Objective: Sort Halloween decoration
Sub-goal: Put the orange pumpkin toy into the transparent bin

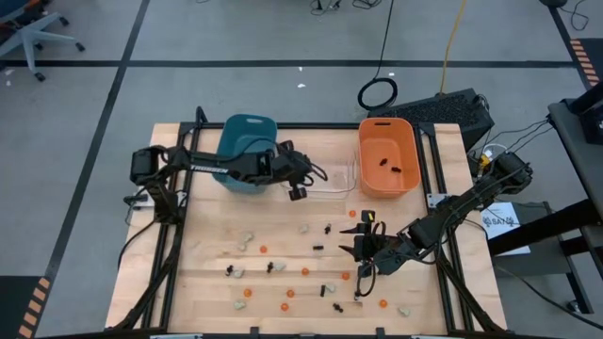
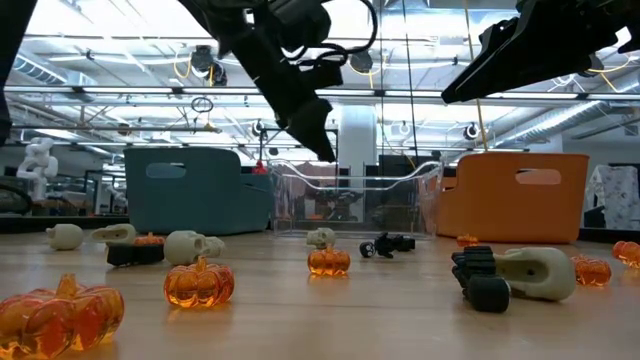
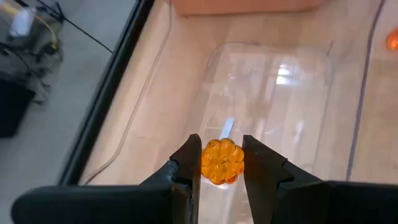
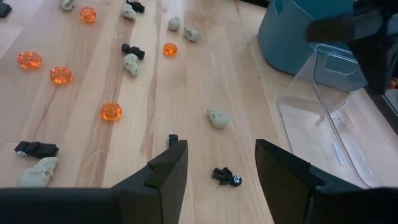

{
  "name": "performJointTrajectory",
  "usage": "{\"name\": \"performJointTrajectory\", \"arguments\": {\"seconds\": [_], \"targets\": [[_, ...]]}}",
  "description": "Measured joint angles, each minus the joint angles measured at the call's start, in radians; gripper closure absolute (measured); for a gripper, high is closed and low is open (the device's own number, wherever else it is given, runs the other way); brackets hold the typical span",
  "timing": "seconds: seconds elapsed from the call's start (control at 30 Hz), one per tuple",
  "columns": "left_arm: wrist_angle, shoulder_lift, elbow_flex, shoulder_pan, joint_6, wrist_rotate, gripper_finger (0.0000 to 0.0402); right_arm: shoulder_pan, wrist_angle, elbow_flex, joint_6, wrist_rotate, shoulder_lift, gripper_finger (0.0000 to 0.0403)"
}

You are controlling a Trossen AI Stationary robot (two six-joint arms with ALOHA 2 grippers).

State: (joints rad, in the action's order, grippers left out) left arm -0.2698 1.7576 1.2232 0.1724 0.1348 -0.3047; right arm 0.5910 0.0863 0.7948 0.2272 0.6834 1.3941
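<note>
The left gripper point(image 3: 221, 167) pinches an orange pumpkin trinket point(image 3: 222, 160) above the clear bin point(image 3: 267, 93), apparently over its floor. The right gripper point(image 4: 219, 163) hangs spread above the desk point(image 4: 186, 93), over a black spider trinket point(image 4: 226, 176); remaining trinkets lie scattered.

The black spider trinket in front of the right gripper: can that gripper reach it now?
Probably yes. The right gripper is open and empty, and the black spider trinket lies on bare table between its fingers' line, nothing covering it.
</note>
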Motion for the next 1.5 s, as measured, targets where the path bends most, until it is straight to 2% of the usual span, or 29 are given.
{"name": "performJointTrajectory", "arguments": {"seconds": [0.17, 0.77, 0.97, 1.2, 1.33, 1.5], "targets": [[-0.011, 0.001, 0.0, 0.035, -0.062, 0.105, 0.0317, 0.0, 0.0, 0.0, 0.0, 0.0, 0.0, 0.0232], [-0.017, 0.007, 0.0, 0.056, -0.112, 0.116, 0.0315, -0.001, 0.0, 0.0, 0.002, 0.0, 0.0, 0.0232], [-0.032, 0.007, 0.0, 0.056, -0.131, 0.143, 0.0282, -0.001, 0.001, 0.0, 0.034, 0.0, 0.0, 0.0232], [-0.032, 0.007, 0.0, 0.049, -0.207, 0.145, 0.0236, -0.001, 0.08, 0.0, 0.203, 0.004, 0.017, 0.0232], [-0.076, -0.009, 0.0, 0.023, -0.211, 0.164, 0.0231, 0.0, 0.115, 0.0, 0.31, 0.077, 0.083, 0.0232], [-0.181, -0.075, 0.001, -0.048, -0.254, 0.166, 0.0231, 0.007, 0.198, -0.001, 0.512, 0.105, 0.162, 0.0232]]}}
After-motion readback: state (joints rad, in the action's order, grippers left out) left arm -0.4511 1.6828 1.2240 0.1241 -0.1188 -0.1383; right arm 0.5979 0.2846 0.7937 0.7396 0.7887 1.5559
